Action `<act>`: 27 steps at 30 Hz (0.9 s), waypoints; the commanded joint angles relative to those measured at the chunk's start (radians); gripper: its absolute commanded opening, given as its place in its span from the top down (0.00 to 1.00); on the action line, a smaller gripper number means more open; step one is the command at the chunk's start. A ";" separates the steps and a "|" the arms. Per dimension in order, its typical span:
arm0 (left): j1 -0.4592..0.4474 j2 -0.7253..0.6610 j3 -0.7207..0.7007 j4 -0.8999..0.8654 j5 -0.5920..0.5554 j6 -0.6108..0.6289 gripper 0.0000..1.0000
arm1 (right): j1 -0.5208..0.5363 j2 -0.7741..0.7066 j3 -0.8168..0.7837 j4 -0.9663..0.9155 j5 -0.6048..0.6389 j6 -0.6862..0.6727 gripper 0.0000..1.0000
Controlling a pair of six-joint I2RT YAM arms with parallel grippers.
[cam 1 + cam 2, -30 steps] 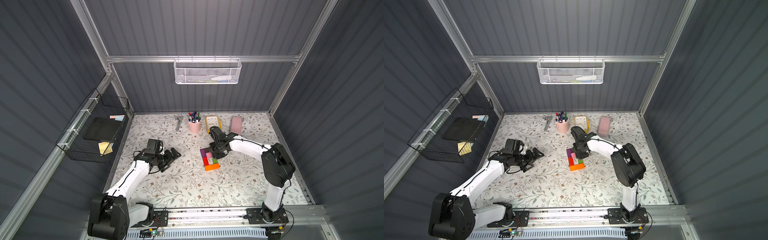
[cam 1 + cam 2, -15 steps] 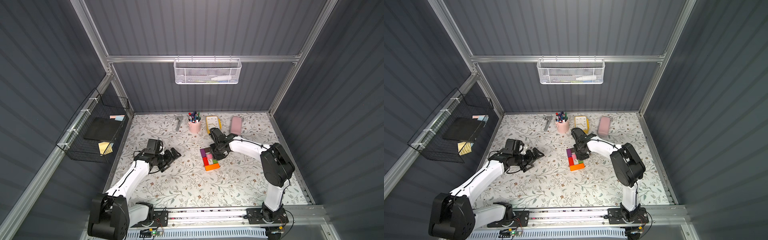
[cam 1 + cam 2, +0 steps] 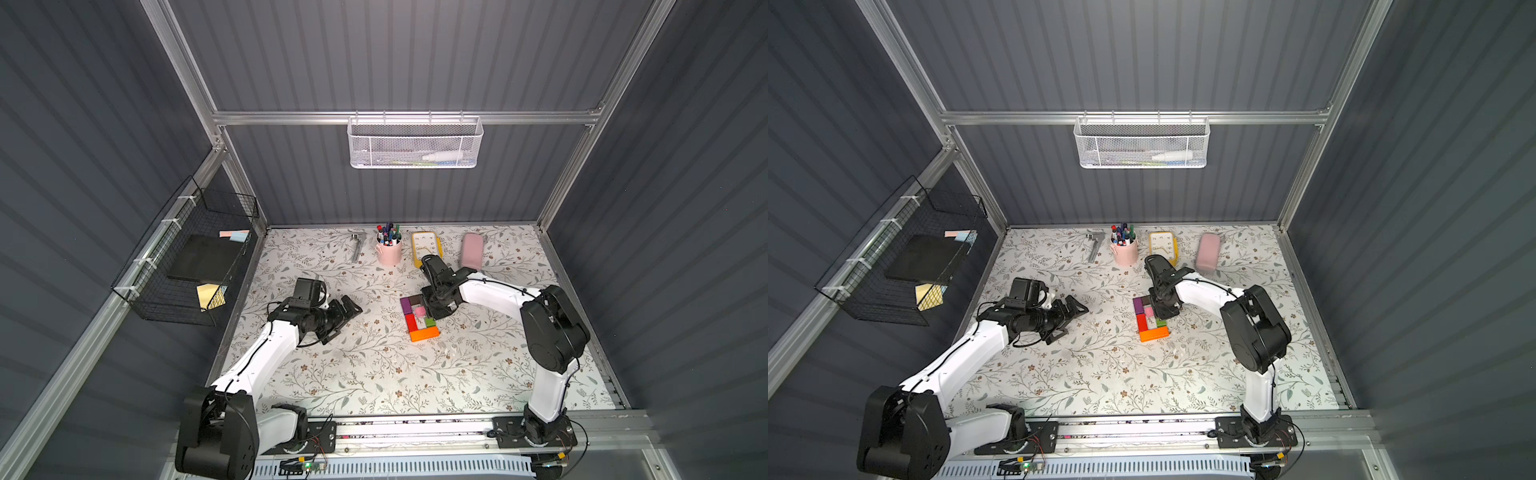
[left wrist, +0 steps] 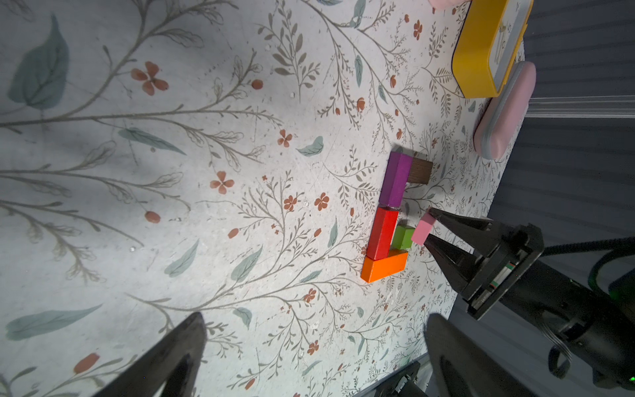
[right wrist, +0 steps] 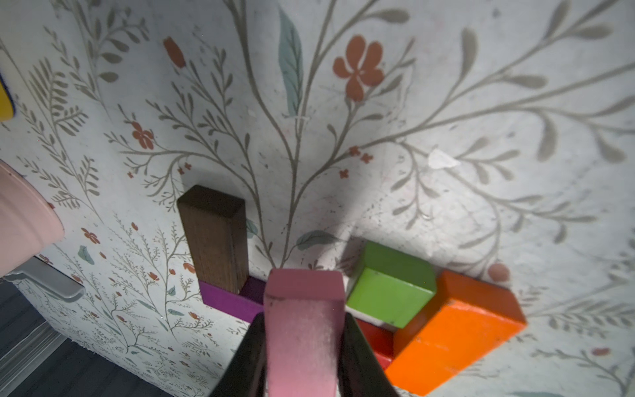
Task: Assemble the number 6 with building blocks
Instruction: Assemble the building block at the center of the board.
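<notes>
Left hand (image 3: 351, 306): jaws spread, empty, well clear of the build. The number 6 (image 3: 419, 318) sits mid-worktop (image 3: 374, 374). Purple bar (image 4: 395, 182) and red bar (image 4: 383, 233) form the spine, with the brown bar (image 4: 420, 172) on top, the orange bar (image 4: 383, 269) as base and the green cube (image 4: 402, 237) beside it. Right hand (image 4: 429, 226) is clamped on the pink bar (image 5: 304, 326), just beside green. Looks like the last piece; next it needs lowering flat to close the loop without nudging neighbours. The blocks are square-edged with matte paint, and the brown one shows wood grain.

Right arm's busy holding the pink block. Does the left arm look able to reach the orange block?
Probably yes: the left gripper is open, and nothing lies between it and the orange block.
</notes>
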 commanded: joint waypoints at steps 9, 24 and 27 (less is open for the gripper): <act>0.006 0.021 0.031 -0.018 0.004 0.024 0.01 | -0.007 0.031 0.004 -0.013 -0.044 0.100 0.68; 0.006 0.028 0.032 -0.016 0.002 0.025 0.01 | -0.009 0.030 0.011 -0.010 -0.044 0.086 0.63; 0.006 0.028 0.032 -0.016 0.002 0.026 0.01 | -0.009 0.027 0.007 -0.006 -0.047 0.084 0.63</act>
